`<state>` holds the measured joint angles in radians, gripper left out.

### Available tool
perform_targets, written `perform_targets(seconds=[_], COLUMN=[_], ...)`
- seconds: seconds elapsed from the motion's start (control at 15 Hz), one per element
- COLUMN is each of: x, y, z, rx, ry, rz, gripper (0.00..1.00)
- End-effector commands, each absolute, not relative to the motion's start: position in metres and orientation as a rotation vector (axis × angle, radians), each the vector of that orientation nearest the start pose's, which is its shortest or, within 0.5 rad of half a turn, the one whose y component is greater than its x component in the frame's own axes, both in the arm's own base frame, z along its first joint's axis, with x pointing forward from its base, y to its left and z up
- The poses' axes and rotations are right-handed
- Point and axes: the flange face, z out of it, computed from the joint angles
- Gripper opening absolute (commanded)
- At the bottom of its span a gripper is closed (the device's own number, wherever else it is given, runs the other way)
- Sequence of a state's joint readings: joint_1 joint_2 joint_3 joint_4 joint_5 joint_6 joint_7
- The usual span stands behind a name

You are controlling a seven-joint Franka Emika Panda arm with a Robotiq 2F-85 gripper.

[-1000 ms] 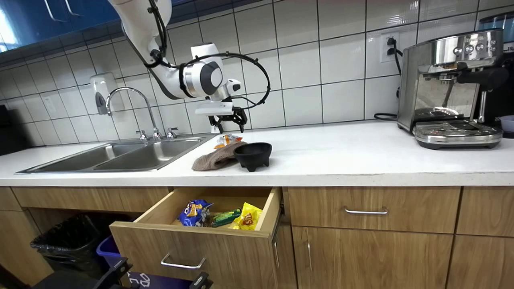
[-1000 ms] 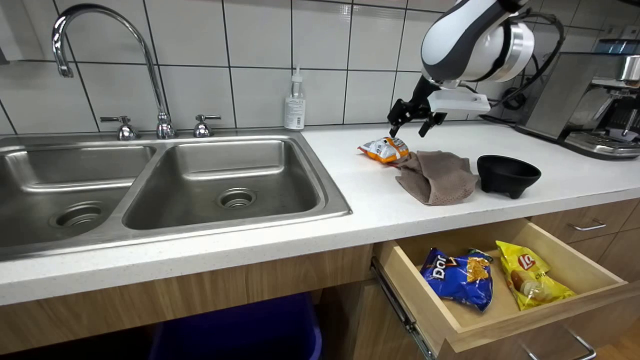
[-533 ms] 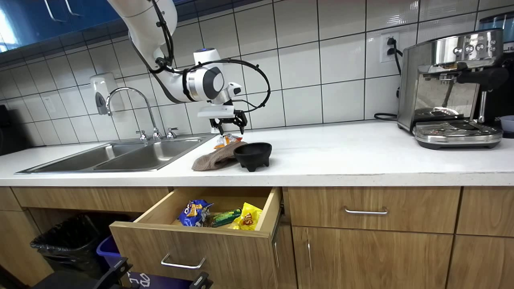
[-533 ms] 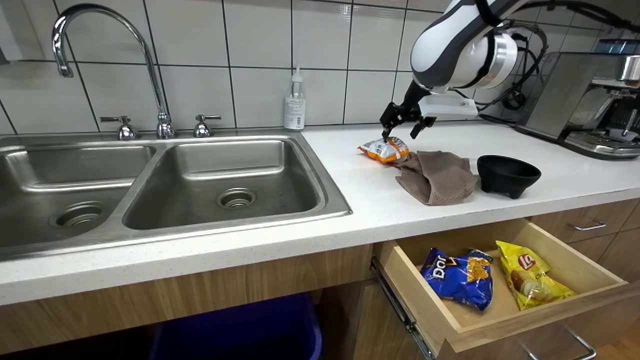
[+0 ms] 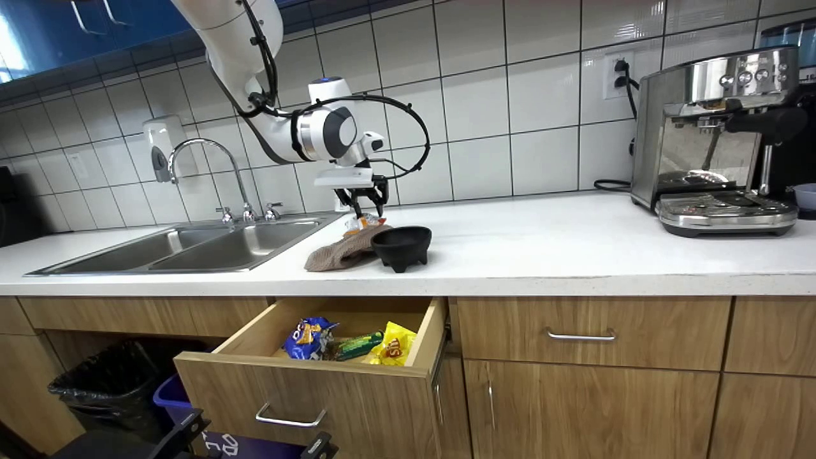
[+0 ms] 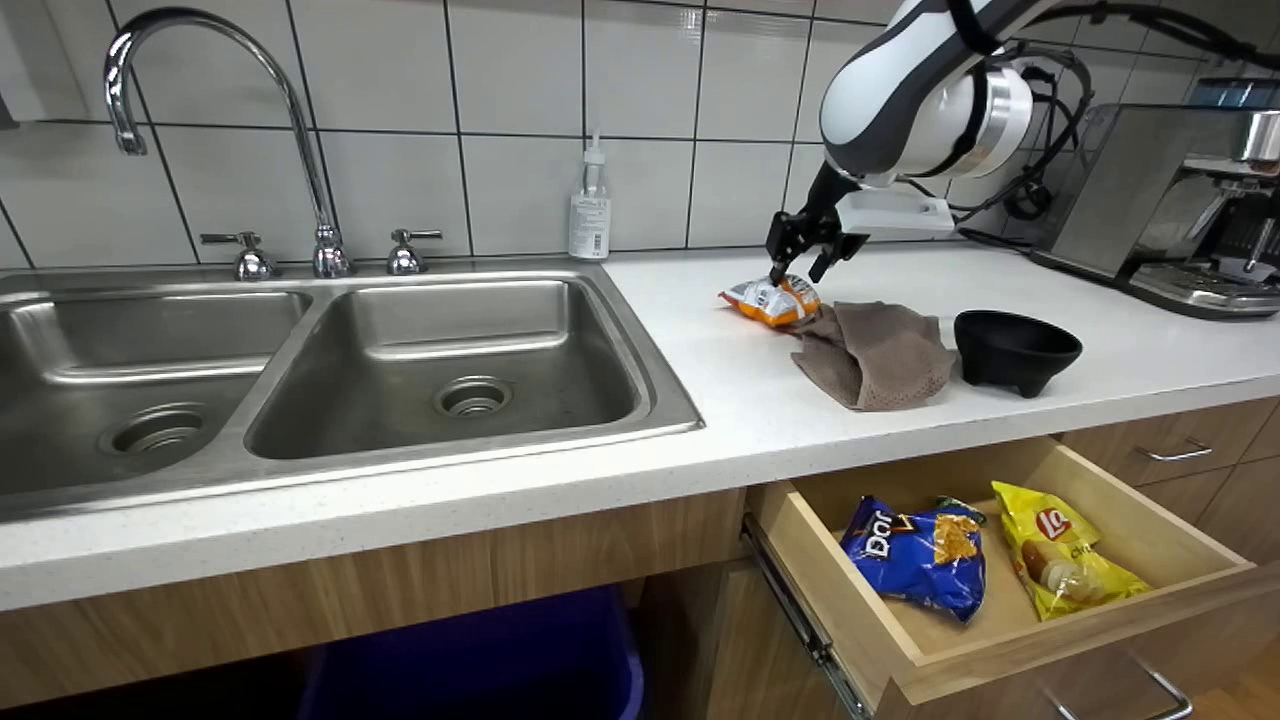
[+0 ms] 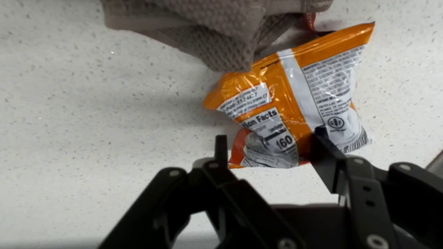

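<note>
A small orange and white snack bag lies on the white counter; it shows in both exterior views (image 5: 361,224) (image 6: 768,301) and in the wrist view (image 7: 277,100), with its printed back up. My black gripper (image 5: 369,214) (image 6: 797,279) (image 7: 271,138) points down at the bag with its fingers partly apart. In the wrist view the right finger overlaps the bag and the left finger is beside its red corner; whether they touch is unclear. A brown cloth (image 6: 880,355) (image 7: 214,31) lies against the bag. A black footed bowl (image 5: 401,247) (image 6: 1015,345) stands beside the cloth.
A double sink (image 6: 668,405) lies beside the bag. A clear bottle (image 6: 590,215) stands at the wall. Below the counter, an open drawer (image 5: 357,395) holds a blue bag (image 6: 915,555), a yellow bag (image 6: 1065,560) and a green packet (image 5: 358,346). A coffee machine (image 5: 707,146) stands farther along.
The arm has moved down and toward the sink, over the bag. In the last half second the fingers have drawn closer together and the bag has shifted slightly.
</note>
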<state>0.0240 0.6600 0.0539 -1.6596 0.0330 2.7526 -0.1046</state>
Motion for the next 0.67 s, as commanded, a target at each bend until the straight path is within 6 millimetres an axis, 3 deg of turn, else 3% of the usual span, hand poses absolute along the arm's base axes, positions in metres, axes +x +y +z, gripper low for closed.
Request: perform_targets(seconds=[0.0, 0.27, 0.6], x=[0.7251, 0.7242, 0.7239], y=[0.0468, 0.0461, 0.0454], z=[0.2743, 0.2739, 0.2747], rx=[-3.017, -3.018, -3.018], ry=[-0.239, -0.234, -0.228], rz=[-0.641, -0.634, -0.635], gripper=[0.34, 0.03, 0.0])
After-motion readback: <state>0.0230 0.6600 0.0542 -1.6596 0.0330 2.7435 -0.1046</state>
